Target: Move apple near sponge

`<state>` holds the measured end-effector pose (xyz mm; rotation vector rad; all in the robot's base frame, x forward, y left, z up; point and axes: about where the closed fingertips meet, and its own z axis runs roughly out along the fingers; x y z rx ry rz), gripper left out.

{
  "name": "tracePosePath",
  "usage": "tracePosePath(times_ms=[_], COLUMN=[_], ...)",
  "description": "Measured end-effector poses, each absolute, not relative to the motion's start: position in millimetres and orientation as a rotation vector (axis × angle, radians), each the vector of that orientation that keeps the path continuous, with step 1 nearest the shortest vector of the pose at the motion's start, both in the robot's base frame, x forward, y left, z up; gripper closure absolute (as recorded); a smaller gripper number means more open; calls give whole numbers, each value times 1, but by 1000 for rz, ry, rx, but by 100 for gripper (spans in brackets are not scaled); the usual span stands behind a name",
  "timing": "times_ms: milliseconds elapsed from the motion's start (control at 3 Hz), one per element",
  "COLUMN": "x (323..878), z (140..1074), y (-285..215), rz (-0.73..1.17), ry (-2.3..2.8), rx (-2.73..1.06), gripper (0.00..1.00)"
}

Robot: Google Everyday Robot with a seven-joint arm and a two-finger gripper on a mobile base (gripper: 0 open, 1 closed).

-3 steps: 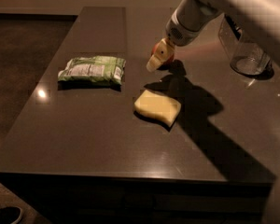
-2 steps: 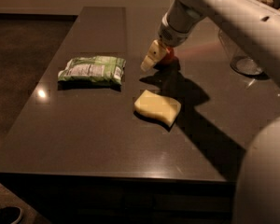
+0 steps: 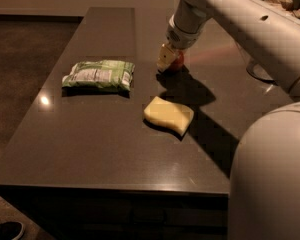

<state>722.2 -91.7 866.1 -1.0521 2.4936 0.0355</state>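
The apple [image 3: 177,62] is a small red fruit on the dark table, mostly hidden behind the gripper; only its right side shows. My gripper [image 3: 166,59] is down at the table surface, right against the apple's left side, with the white arm reaching in from the upper right. The sponge [image 3: 168,114], a pale yellow block with wavy edges, lies flat on the table a short way in front of the apple and the gripper, apart from both.
A green-and-white snack bag [image 3: 99,75] lies to the left of the gripper. The dark table [image 3: 90,149] has its front edge near the bottom. My white arm and body [image 3: 270,174] fill the right side. A pale round base [image 3: 260,71] stands at the far right.
The arm has swung further over the table and the body now fills the right side. The gripper has stayed at about the same spot, and the apple's red side shows beside it.
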Motion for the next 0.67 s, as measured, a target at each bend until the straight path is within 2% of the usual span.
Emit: tracePosePath(times_ms=[667], x=[684], z=[890], y=[-80], rz=[79], ry=[2429], rx=[-1213], gripper=[87])
